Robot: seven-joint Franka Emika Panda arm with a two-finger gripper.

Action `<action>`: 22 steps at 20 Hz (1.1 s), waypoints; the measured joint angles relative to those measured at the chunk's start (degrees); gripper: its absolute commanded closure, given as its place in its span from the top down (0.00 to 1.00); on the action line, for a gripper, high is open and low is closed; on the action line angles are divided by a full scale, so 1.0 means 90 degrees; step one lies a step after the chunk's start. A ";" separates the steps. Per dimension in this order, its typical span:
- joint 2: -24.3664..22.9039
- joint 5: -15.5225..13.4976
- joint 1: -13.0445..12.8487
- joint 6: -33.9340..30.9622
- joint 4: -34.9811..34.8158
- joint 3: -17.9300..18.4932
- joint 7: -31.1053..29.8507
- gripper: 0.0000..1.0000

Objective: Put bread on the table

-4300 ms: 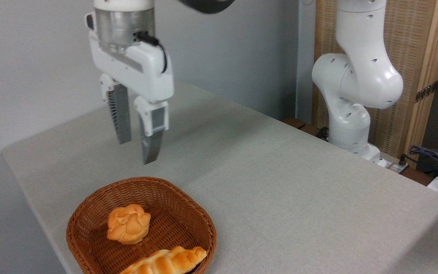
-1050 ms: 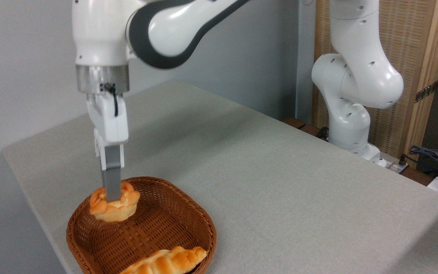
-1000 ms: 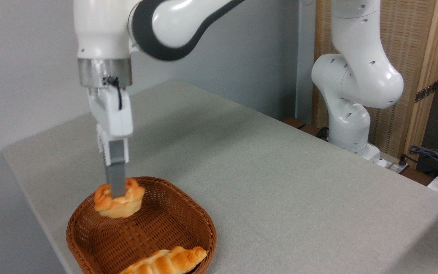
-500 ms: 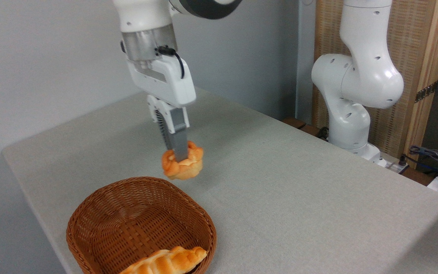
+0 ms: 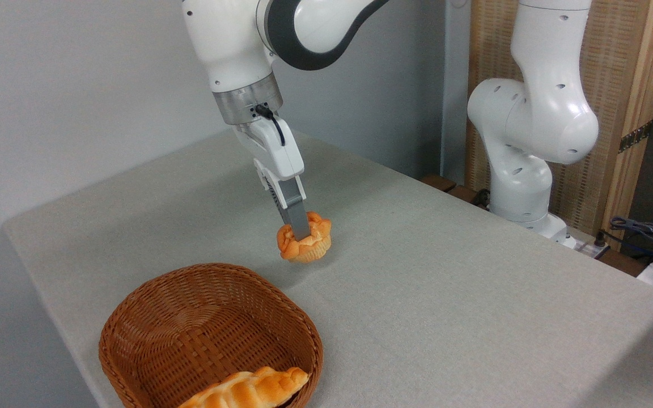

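The tool (image 5: pixel 302 233) is pinching the bread (image 5: pixel 304 245) from above, its near finger set into the bun's lobed top; the far finger is hidden behind it. The bread is clear of the wicker basket (image 5: pixel 211 334) and sits low over the desk (image 5: pixel 445 294), just beyond the basket's far rim — whether its base touches the cloth cannot be told, though the shadow lies close beneath it. A long braided loaf (image 5: pixel 247 390) remains in the basket, untouched. Judged step: placement, the carry being all but complete. The next move calls for a short, straight descent until the bun rests flat, then a parting of the fingers and a vertical withdrawal — so the soft top is not dragged or tipped.
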 measured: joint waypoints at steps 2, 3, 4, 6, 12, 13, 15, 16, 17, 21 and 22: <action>0.0000 0.0000 0.0002 0.0000 -0.0001 0.0005 0.0000 1.00; 0.0000 0.0000 0.0002 0.0000 -0.0002 0.0006 0.0000 1.00; 0.0000 0.0000 0.0002 0.0000 -0.0002 0.0006 0.0000 1.00; 0.0001 0.0000 -0.0002 0.0000 -0.0005 0.0005 -0.0001 1.00; 0.0003 0.0000 -0.0047 0.0025 0.0036 0.0005 -0.0059 1.00; 0.0001 0.0000 -0.0047 0.0040 0.0110 0.0010 -0.0120 1.00; -0.0003 0.0000 -0.0045 0.0043 0.0338 0.0041 -0.0339 1.00; -0.0005 0.0000 -0.0044 0.0040 0.0462 0.0068 -0.0465 1.00; -0.0008 0.0000 -0.0041 0.0027 0.0602 0.0114 -0.0627 1.00; 0.0055 0.0000 -0.0017 -0.0452 0.1135 0.0205 -0.0762 1.00; 0.0146 0.0000 -0.0014 -0.0696 0.1394 0.0217 -0.0765 1.00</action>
